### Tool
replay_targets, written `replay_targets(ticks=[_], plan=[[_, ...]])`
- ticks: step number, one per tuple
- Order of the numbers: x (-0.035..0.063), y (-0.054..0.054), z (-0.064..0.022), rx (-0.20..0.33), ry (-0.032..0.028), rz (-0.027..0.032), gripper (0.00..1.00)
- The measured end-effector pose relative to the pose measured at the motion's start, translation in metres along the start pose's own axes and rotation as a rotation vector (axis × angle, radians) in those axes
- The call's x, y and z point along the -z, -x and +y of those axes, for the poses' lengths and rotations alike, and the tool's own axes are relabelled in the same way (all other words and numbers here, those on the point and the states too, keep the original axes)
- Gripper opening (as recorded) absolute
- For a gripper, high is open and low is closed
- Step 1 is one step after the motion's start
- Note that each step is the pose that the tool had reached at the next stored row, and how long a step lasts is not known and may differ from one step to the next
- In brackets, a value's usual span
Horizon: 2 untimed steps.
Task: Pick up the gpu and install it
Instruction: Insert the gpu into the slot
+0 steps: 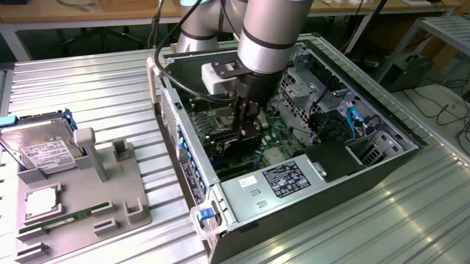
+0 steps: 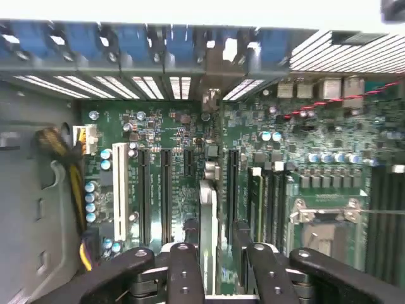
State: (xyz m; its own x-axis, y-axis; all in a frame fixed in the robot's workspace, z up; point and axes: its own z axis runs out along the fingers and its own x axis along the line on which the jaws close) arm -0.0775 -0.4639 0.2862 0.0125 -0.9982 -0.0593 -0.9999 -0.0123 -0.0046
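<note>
Down inside the open computer case, our gripper straddles the gpu, which stands on edge on the green board, seemingly in its slot; we cannot tell whether it is clenched or released. We judge the install nearly done, with seating unconfirmed. Room is tight: the case wall lies near on the exterior view's left, and the drive cage on its right.

Exterior overlooks case; wrist peers close at motherboard.
</note>
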Motion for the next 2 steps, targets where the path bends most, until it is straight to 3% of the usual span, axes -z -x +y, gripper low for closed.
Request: replay_targets(ticks=[1, 2], plan=[[0.008, 0.0008, 0.0, 0.0, -0.0005, 0.0037, 0.2], [0.008, 0.0008, 0.0, 0.0, -0.0005, 0.0038, 0.11]])
